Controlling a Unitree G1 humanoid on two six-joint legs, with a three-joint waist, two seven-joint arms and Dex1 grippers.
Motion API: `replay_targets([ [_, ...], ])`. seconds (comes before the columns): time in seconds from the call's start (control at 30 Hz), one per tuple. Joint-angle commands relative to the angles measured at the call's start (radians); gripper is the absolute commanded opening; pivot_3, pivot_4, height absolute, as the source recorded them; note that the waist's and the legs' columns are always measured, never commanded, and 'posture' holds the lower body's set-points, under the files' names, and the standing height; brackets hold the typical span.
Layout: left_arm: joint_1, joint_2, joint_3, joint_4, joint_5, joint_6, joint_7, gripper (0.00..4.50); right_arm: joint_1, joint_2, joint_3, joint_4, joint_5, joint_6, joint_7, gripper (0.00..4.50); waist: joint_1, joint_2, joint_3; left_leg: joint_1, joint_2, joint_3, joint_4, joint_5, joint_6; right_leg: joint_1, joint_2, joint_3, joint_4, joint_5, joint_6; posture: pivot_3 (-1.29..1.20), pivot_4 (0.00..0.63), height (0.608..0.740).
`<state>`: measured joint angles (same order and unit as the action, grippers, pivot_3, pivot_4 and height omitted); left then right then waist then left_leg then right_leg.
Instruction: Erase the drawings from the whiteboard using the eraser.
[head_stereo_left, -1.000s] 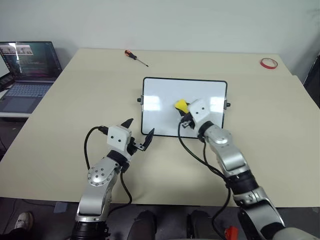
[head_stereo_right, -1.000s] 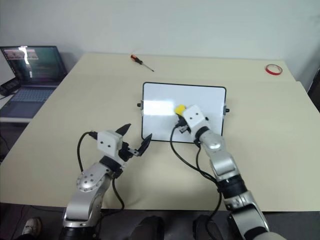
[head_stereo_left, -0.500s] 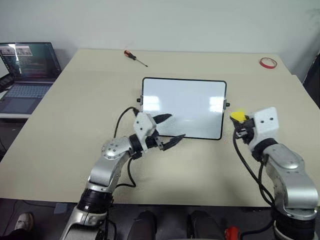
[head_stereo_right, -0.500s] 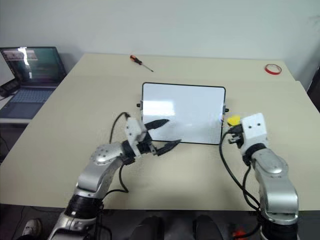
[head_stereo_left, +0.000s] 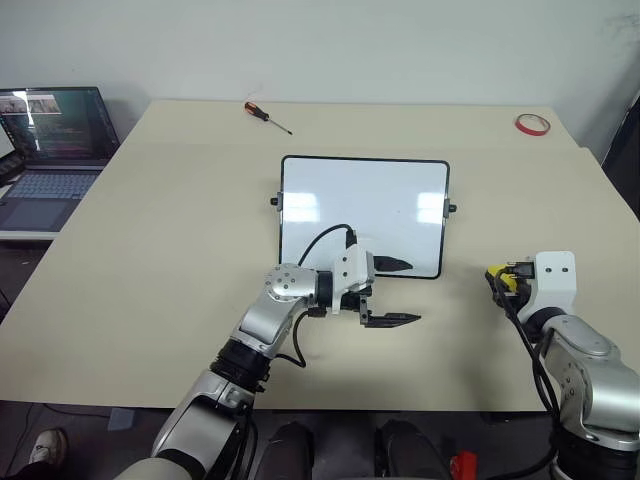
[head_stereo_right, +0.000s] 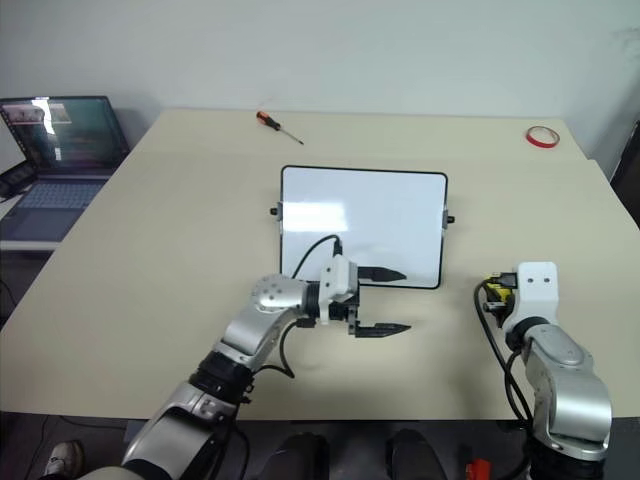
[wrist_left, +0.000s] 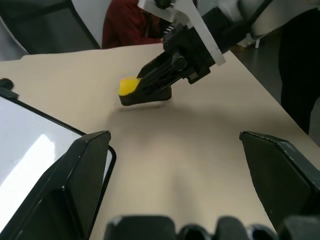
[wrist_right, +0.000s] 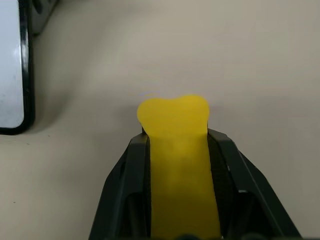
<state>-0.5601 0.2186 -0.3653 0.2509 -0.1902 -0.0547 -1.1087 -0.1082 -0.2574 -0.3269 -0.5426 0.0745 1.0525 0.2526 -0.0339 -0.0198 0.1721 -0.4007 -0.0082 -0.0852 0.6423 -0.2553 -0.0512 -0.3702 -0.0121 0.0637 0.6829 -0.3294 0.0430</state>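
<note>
1. The right end effector (wrist_right: 177, 165) pinches the small yellow block eraser (wrist_right: 176, 150) over the beige counter (head_stereo_left: 150, 250), at three o'clock from the black-framed glossy whiteboard (head_stereo_left: 364, 212).
2. The left end effector (head_stereo_left: 394, 292) is spread at the whiteboard's six o'clock edge.

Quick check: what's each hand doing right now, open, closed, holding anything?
Left hand: open, holding nothing, by the whiteboard's near edge.
Right hand: closed on the eraser, over the table.

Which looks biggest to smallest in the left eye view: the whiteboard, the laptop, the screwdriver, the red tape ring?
1. whiteboard
2. laptop, partly cut off by the picture's edge
3. screwdriver
4. red tape ring

The last two look close in size.
</note>
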Motion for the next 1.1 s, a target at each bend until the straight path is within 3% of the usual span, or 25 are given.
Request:
replay_targets([
  [0.03, -0.013, -0.009, -0.004, -0.015, 0.009, -0.023, -0.008, 4.5, -0.027, -0.002, -0.01, 0.021, 0.02, -0.049, -0.018, 1.2, 0.0, 0.0, 0.0, 0.0, 0.0, 0.0, 0.0, 0.0, 0.0, 0.0, 0.0, 0.0, 0.0, 0.0, 0.0, 0.0, 0.15, 0.74],
  [0.53, 0.007, 0.013, 0.004, -0.039, 0.028, -0.018, -0.007, 4.5, -0.056, -0.05, 0.004, 0.133, 0.045, -0.119, -0.022, 1.2, 0.001, 0.0, 0.0, 0.0, 0.0, 0.0, 0.001, 0.0, 0.0, 0.0, 0.0, 0.0, 0.002, 0.0, 0.0, 0.0, 0.15, 0.74],
  [0.87, 0.001, 0.01, 0.006, -0.035, 0.035, -0.02, -0.005, 4.5, -0.057, -0.069, -0.017, 0.168, 0.051, -0.118, -0.045, 4.48, 0.001, 0.001, 0.0, 0.001, 0.0, 0.001, 0.002, 0.0, 0.0, 0.0, 0.0, 0.001, 0.004, 0.0, 0.0, 0.0, 0.15, 0.74],
  [1.1, 0.022, 0.042, 0.042, -0.102, 0.017, 0.024, 0.022, 4.5, -0.064, -0.062, -0.02, 0.095, 0.06, -0.101, -0.072, 4.48, 0.0, 0.001, -0.001, 0.001, 0.0, 0.002, 0.003, 0.0, 0.0, -0.001, 0.0, 0.002, 0.007, 0.0, 0.0, 0.0, 0.15, 0.74],
])
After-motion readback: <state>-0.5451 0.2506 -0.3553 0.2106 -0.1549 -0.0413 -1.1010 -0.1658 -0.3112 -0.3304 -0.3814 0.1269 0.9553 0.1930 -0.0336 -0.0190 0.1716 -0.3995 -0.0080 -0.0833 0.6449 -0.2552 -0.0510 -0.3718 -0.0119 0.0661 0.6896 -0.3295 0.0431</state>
